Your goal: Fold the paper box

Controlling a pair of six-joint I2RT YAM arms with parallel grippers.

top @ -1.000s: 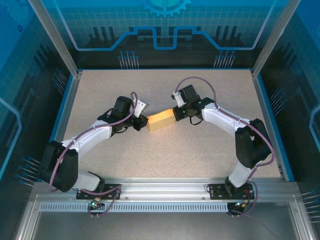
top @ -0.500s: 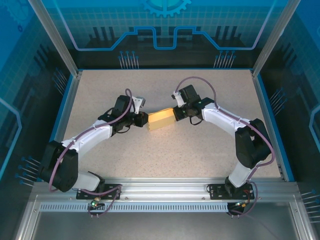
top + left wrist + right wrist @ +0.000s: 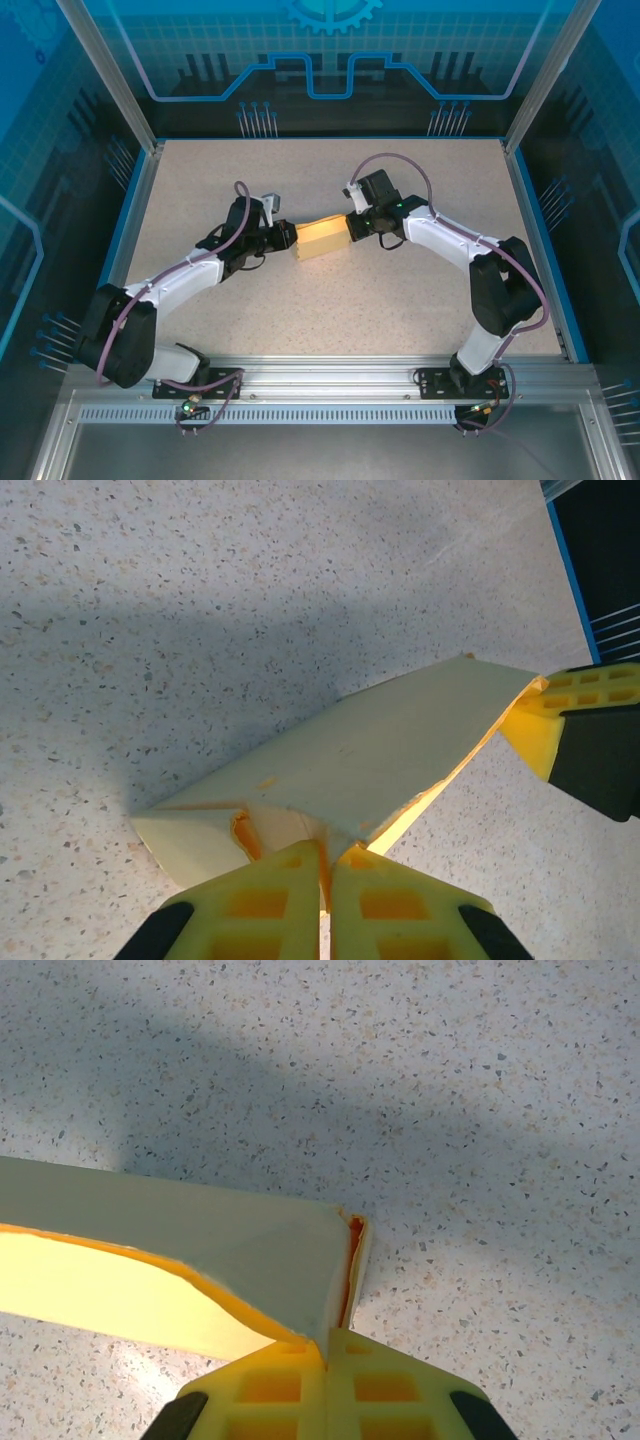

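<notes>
- From above, both arm bases sit on the metal rail point(image 3: 330, 372) at the near edge of the table point(image 3: 400, 300). The left arm is on the left, and each arm bends inward.
- The box point(image 3: 320, 238), pale yellow, sits mid-table between the two pincers. Its long side runs from left to slightly farther right.
- The left pincer point(image 3: 287, 238) meets the box's left end and the right pincer point(image 3: 351, 227) its right end. From above, the fingers are too small to judge.
- The left wrist view settles it. The left pincer's fingers point(image 3: 270, 900) press together, clenched on a thin edge of the box.
- Just left of that grip a corner flap is creased, with orange showing in the fold.
- At the box's far corner, the right pincer's yellow pad touches the cardboard.
- In the right wrist view, the right pincer is likewise clenched on a corner of the box, with cardboard between its pads.
- There the box's lower face glows bright yellow, and a narrow orange gap runs beside the end flap.
- The table is pale and speckled, with soft arm shadows across it.
- A blue border point(image 3: 140, 200) edges the table.
- Aluminium posts point(image 3: 105, 70) rise at its far corners.
- Beyond them stand translucent blue panels point(image 3: 330, 50) printed with a grid and a gear.
</notes>
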